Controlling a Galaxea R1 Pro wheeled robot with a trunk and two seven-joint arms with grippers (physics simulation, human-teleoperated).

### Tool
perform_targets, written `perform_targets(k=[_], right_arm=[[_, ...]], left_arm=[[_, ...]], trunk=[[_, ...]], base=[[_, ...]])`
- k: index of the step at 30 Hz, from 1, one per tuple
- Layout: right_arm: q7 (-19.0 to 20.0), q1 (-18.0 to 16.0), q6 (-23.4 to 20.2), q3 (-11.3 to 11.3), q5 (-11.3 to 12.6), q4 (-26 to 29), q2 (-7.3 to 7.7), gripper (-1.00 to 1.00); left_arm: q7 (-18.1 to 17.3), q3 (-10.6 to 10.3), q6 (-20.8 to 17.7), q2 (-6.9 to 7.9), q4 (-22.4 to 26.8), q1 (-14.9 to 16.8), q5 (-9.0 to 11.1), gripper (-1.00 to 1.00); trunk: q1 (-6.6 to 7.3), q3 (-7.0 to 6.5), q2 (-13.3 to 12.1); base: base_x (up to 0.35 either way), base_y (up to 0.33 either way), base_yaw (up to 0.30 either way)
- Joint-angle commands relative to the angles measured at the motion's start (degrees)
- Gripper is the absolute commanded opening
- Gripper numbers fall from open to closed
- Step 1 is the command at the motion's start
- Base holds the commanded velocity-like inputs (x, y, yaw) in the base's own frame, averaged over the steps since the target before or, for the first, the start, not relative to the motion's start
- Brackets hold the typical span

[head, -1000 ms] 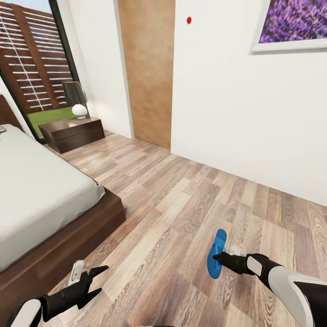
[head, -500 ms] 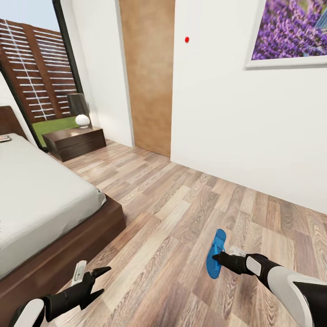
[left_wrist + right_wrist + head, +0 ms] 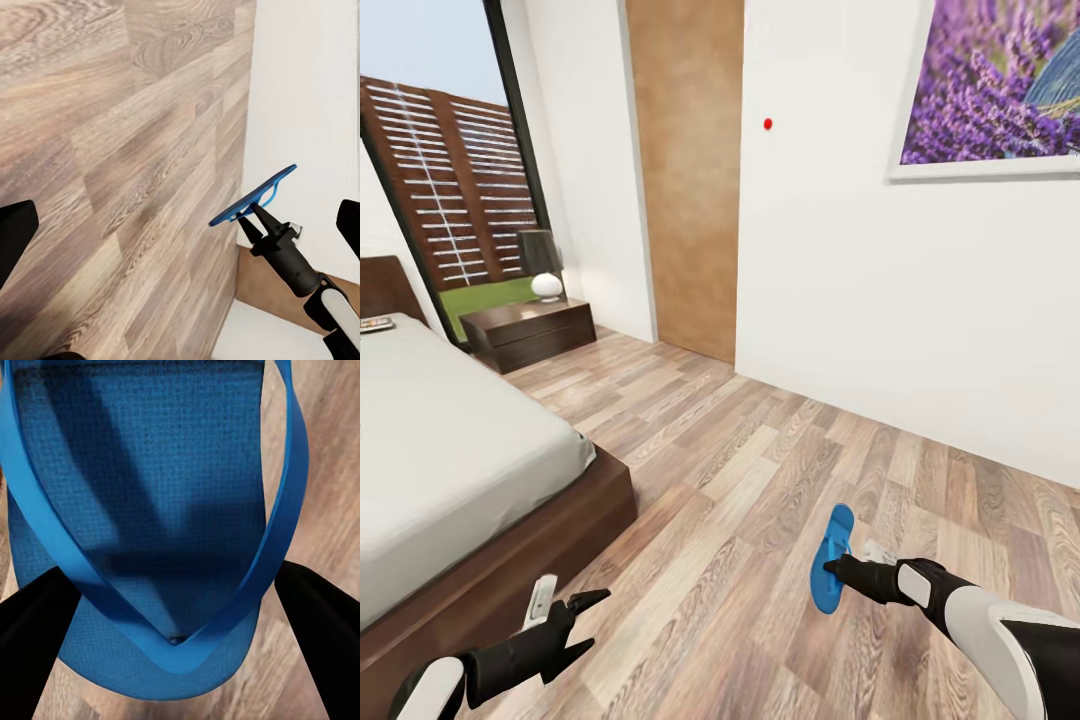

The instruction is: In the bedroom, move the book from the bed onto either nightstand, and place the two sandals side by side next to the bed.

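Note:
One bright blue sandal (image 3: 830, 562) hangs above the wood floor, and my right gripper (image 3: 839, 569) is shut on its thong strap. In the right wrist view the sandal (image 3: 150, 495) is seen close up, its strap running between the two black fingers (image 3: 34, 641). The left wrist view has the sandal (image 3: 251, 199) edge-on, held by the right gripper (image 3: 259, 216). My left gripper (image 3: 588, 612) is open and empty, low by the bed's (image 3: 450, 450) foot corner. The book (image 3: 375, 323) lies on the mattress near the headboard. A nightstand (image 3: 530, 332) stands beyond the bed.
A lamp (image 3: 543, 268) sits on the nightstand, before a tall window (image 3: 440, 180). A wooden door (image 3: 685, 170) and a white wall with a lavender picture (image 3: 1000, 90) close the far side. Wood floor (image 3: 730, 440) stretches between bed and wall.
The head camera has tilted up, so the whole picture has slid down. Both arms keep their pose, and the sandal stays in the right gripper.

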State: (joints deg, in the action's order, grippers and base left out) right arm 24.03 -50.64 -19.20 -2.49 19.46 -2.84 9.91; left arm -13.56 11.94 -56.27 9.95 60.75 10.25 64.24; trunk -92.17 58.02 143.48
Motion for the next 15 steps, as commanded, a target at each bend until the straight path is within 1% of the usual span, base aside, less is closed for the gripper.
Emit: perform_targets(k=[1, 15], right_arm=[[0.2, -0.1, -0.2, -0.2, 0.3, -0.1, 0.02, -1.00], [0.1, -0.1, -0.2, -0.1, 0.3, -0.1, -0.14, -1.00]], left_arm=[[-0.5, 0.1, -0.2, -0.02, 0.0, 0.0, -0.5, 1.00], [-0.6, 0.1, -0.2, -0.02, 0.0, 0.0, -0.5, 1.00]], trunk=[[0.04, -0.17, 0.0], [0.40, -3.28, -0.2]], base=[[0.000, 0.000, 0.000], [0.000, 0.000, 0.000]])
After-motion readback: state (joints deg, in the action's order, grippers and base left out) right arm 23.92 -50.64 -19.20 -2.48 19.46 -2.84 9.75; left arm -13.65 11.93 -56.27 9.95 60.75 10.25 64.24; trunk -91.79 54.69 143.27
